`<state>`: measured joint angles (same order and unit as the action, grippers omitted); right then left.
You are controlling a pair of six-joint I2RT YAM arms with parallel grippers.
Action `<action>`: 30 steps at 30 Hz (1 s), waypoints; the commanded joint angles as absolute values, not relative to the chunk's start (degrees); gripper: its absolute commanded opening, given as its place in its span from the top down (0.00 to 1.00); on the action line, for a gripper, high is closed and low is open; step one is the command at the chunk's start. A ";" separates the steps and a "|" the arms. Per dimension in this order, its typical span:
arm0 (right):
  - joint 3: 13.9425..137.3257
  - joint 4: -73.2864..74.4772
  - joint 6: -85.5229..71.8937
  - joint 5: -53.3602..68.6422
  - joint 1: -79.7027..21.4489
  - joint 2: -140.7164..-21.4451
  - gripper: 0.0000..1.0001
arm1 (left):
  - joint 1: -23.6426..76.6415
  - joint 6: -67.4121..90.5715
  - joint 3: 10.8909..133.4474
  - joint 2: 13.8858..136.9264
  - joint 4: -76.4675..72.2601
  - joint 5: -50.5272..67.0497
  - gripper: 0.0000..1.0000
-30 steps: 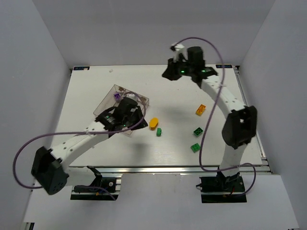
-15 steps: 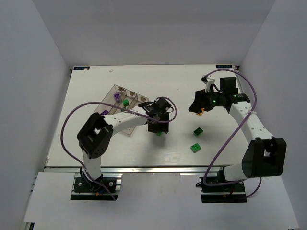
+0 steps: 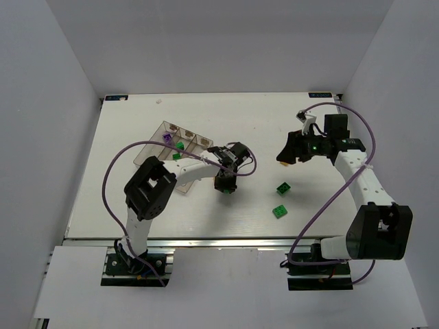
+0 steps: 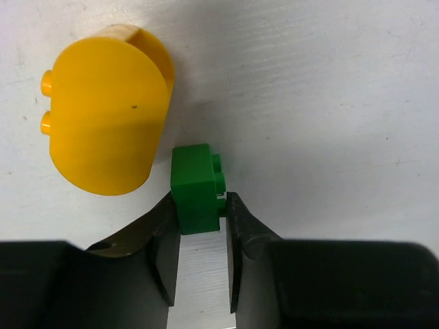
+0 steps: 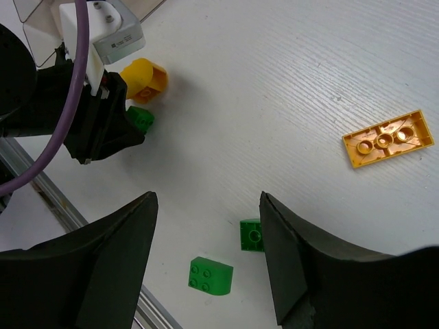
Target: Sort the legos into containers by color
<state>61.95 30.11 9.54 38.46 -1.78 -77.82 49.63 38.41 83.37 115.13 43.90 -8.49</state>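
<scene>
The small green lego (image 4: 194, 171) sat pinched between the tips of the left pincer (image 4: 199, 200), which was clamped against its two sides near the middle of the desk (image 3: 226, 116). Whether the lego was resting on the surface or just off it could not be told. Just to its far left lay the rounded yellow lego (image 4: 103, 116), close beside it but seemingly not touching. Farther left stood the clear divided tray (image 3: 156, 147), set at an angle on the desk. It held a purple lego (image 3: 167, 138) and a green piece (image 3: 180, 145), apparently in different compartments. On the right side, a green lego (image 3: 282, 187) lay on the desk, with another green lego (image 3: 279, 211) apart from it and nearer the near edge. The right pincer (image 5: 207, 199) hung above that area with its jaws spread wide and nothing between them. A flat orange lego (image 5: 387, 139) lay farther back than the two green ones.
</scene>
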 commanded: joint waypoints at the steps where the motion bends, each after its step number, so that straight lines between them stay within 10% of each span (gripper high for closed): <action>1: 61.09 30.67 11.33 40.43 -1.14 -76.38 0.34 | 49.75 37.97 84.64 112.24 42.63 -9.58 0.68; 10: 58.98 37.95 23.63 42.10 -1.32 -75.67 0.42 | 47.82 38.06 80.16 97.93 37.88 -6.50 0.86; 18: 52.74 39.38 28.83 40.17 -1.32 -75.59 0.73 | 37.72 35.25 78.84 93.00 45.44 -14.68 0.97; 30: 51.42 37.27 28.57 33.49 -1.58 -76.20 0.56 | 23.12 28.48 79.98 96.68 46.32 -19.16 0.91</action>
